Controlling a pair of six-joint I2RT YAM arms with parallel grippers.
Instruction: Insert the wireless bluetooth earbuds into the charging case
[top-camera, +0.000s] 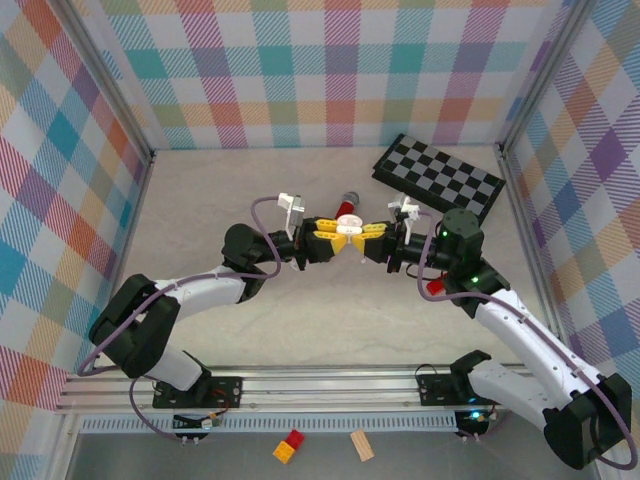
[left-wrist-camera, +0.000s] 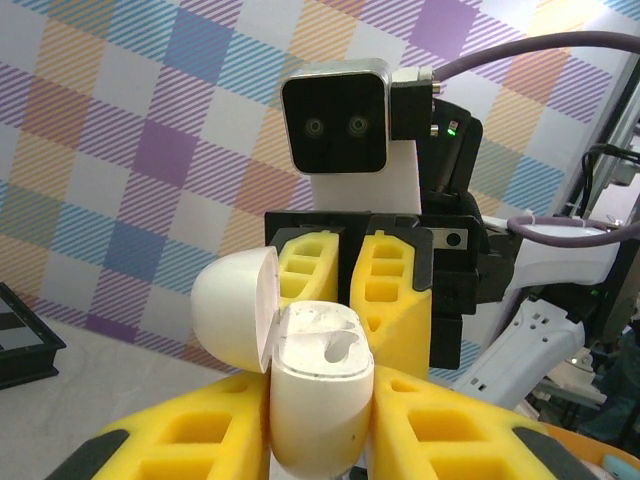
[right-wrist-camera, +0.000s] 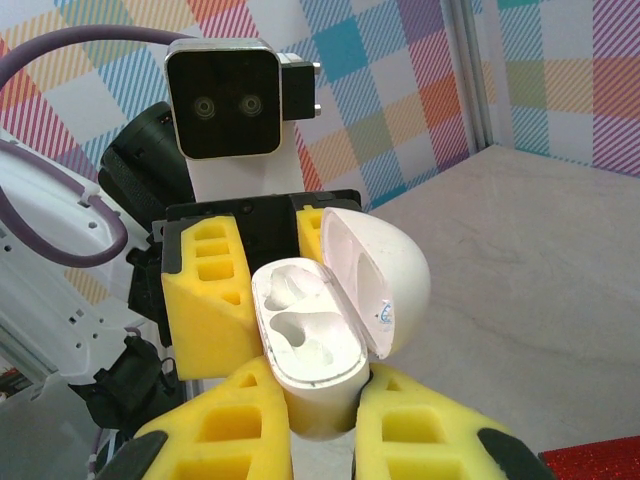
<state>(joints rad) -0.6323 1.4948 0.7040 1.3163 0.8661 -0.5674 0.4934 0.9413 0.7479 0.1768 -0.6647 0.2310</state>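
Note:
The white charging case (top-camera: 349, 229) hangs in mid-air above the table's middle, between both grippers. In the left wrist view the case (left-wrist-camera: 320, 400) stands upright with its lid (left-wrist-camera: 235, 310) swung open to the left, and my left gripper (left-wrist-camera: 320, 445) has its yellow fingers pressed against both sides. In the right wrist view the case (right-wrist-camera: 310, 350) sits between the fingers of my right gripper (right-wrist-camera: 325, 430), lid (right-wrist-camera: 385, 270) open to the right. Both moulded sockets look empty. A small white earbud lies on the table below the grippers. From above, the left gripper (top-camera: 335, 240) and right gripper (top-camera: 368, 235) face each other tip to tip.
A red cylindrical microphone (top-camera: 347, 205) lies just behind the grippers. A black-and-white checkerboard (top-camera: 440, 180) lies at the back right. A small red object (top-camera: 436, 286) sits under the right arm. Plaid walls close in the left, back and right.

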